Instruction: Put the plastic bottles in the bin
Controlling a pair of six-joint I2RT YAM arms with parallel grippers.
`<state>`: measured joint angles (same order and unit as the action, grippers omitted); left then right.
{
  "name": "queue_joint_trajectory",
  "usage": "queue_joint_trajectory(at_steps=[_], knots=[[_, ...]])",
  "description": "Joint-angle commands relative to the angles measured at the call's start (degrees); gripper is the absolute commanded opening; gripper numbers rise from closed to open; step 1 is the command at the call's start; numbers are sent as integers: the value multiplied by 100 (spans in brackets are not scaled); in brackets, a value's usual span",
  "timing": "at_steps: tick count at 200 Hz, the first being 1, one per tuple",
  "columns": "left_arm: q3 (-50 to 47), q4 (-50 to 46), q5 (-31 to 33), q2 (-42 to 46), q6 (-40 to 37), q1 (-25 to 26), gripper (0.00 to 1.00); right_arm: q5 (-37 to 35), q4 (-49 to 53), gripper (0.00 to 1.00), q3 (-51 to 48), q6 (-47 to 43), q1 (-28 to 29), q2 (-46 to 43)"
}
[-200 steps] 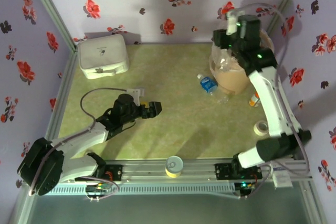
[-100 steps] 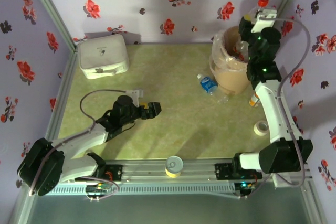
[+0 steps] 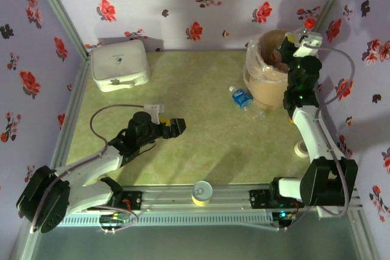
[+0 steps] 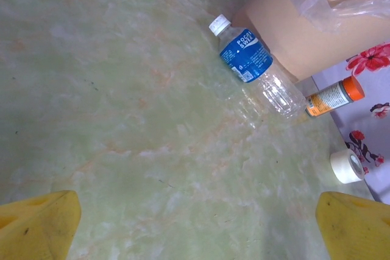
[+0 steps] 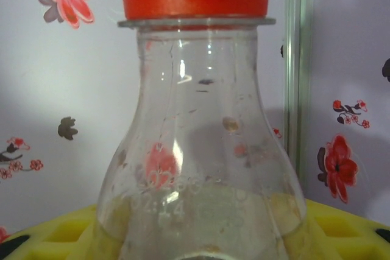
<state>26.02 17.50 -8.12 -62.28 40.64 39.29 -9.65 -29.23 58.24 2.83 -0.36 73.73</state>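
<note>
Up over the bin's [image 3: 271,94] right rim, the right gripper [image 3: 304,36] clamps a red-capped bottle [image 5: 201,150]; a blue-labelled bottle [image 4: 247,56] lies beside the bin, well apart from the wide-open left gripper [image 3: 177,126]

"POCARI SWEAT" on the blue label [image 4: 245,56] of the lying bottle [image 4: 261,72]

Your top camera sits high up at the near edge and looks down on the whole table [image 3: 201,83]. Your left wrist camera is low, close to the table. It looks across at the blue-label bottle [image 4: 247,55] and the bin [image 4: 286,28], which the top camera sees too. Your right wrist camera is right up against the red-capped bottle [image 5: 201,168], facing the flowery wall [image 5: 55,59].
</note>
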Motion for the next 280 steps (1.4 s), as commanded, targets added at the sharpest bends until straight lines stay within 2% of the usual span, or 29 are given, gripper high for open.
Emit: queue_joint_trajectory(at_steps=[1, 27, 68, 133, 191, 210, 237, 263, 280], knots=[[70, -56, -45, 1, 45, -53, 99, 154, 260, 26, -304, 455, -30, 231], [74, -77, -49, 3, 23, -52, 99, 256, 301, 26, 55, 508, -34, 378], [166, -142, -49, -48, -30, -47, 99, 482, 638, 26, 1686, 553, -25, 827], [118, -189, -42, -29, -48, -57, 99, 646, 526, 31, 3162, 356, 0, 2136], [599, -288, -177, -197, -264, -193, 99, 670, 383, 31, 2899, 49, 64, 2569], [84, 161, -201, -135, 15, -185, 100, 779, 528, 31, 2717, -10, 70, 2585], [-851, 1253, 208, 51, 531, -209, 99, 985, 1025, 32, 2496, -97, 70, 2554], [-956, 915, 224, 252, 417, -211, 100, 870, 1465, 32, 2204, 74, 73, 2508], [-919, 657, 261, 337, 263, -213, 100, 861, 1304, 32, 1774, 285, 80, 2439]])
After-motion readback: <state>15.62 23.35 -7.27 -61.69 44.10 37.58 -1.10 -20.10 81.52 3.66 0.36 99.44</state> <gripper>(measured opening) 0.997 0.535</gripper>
